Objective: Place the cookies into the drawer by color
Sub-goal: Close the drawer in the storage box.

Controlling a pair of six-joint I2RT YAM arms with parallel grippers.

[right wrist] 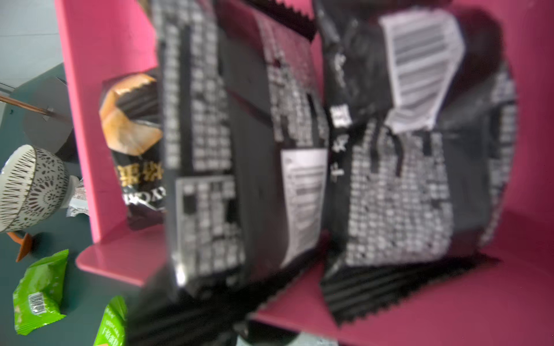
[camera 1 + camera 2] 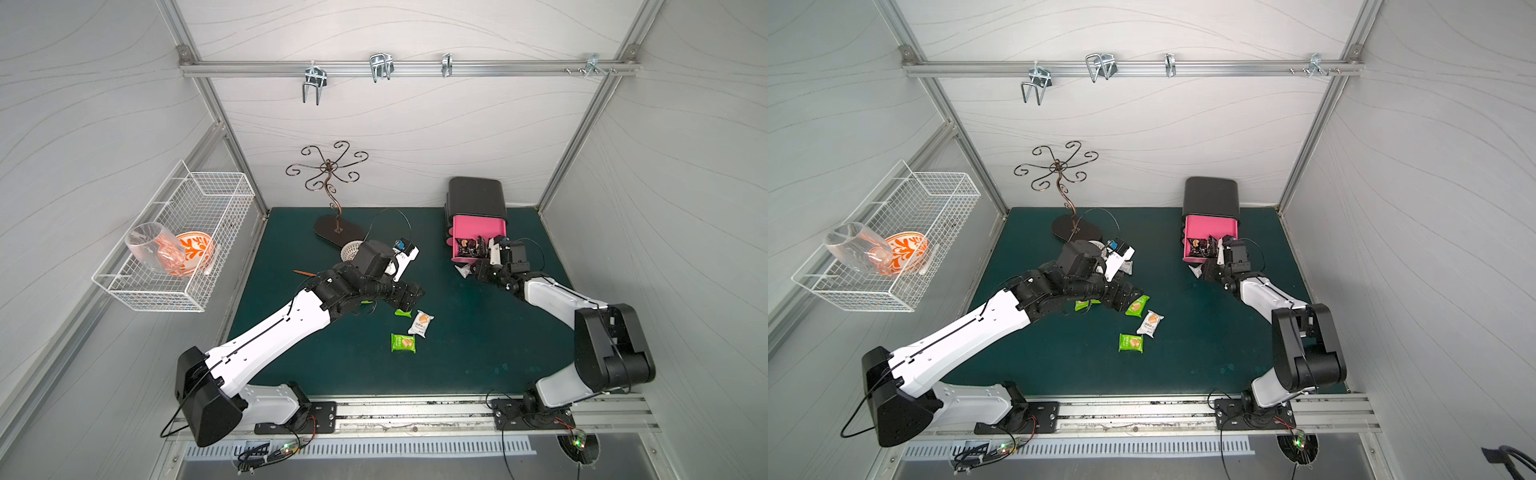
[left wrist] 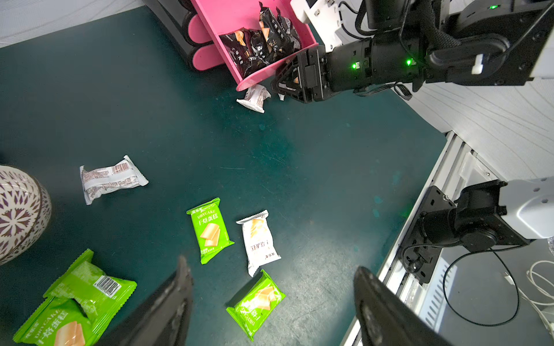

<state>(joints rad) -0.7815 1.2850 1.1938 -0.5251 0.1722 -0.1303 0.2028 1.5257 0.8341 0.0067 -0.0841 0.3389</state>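
The black drawer chest (image 2: 476, 197) stands at the back right with its top pink drawer (image 2: 478, 226) (image 3: 227, 18) pulled out. Several black cookies (image 3: 263, 45) (image 1: 404, 179) lie in it. My right gripper (image 2: 480, 268) (image 3: 283, 79) is at the drawer's front edge; its jaws are hidden. A white cookie (image 3: 254, 97) lies on the mat just below that edge. My left gripper (image 3: 271, 265) (image 2: 409, 299) hangs open over green cookies (image 3: 254, 302) (image 3: 209, 230) and a white one (image 3: 259, 239). Another white one (image 3: 111, 178) and two overlapping green ones (image 3: 84, 287) lie nearby.
A patterned bowl (image 3: 18, 212) (image 2: 351, 250) sits beside the left wrist. A curly metal stand (image 2: 328, 187) rises at the back. A white wire basket (image 2: 178, 249) with a glass and an orange bowl hangs on the left wall. A thin brown stick (image 2: 305, 273) lies on the mat.
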